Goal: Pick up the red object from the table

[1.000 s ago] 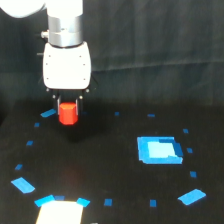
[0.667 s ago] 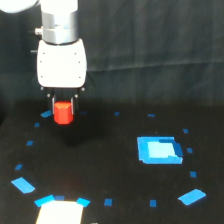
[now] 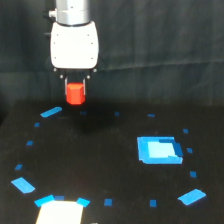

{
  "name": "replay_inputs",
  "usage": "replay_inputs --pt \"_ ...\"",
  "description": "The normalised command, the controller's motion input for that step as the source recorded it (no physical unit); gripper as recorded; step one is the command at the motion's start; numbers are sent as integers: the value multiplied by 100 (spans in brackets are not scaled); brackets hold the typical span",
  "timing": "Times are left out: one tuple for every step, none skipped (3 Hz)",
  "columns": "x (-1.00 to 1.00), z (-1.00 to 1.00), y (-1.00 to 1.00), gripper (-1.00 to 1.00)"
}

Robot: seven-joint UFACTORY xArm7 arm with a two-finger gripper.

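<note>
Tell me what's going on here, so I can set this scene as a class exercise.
A single robot arm is picking a red object off a black table. Its hand is shut on the small red block, which hangs clear above the table surface, so the lift looks done. On the table lie scattered blue tape marks and a larger bright blue rectangle toward the exterior view's right.

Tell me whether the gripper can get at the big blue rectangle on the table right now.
Probably not: the gripper is shut on the red block, and the blue rectangle lies well off toward the exterior view's right.
</note>
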Motion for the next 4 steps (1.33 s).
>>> replay_inputs --pt "23 67 71 -100" --pt "-3 1 -71 -100" --pt "11 38 -90 -100" --pt "-26 15 -100 -93"
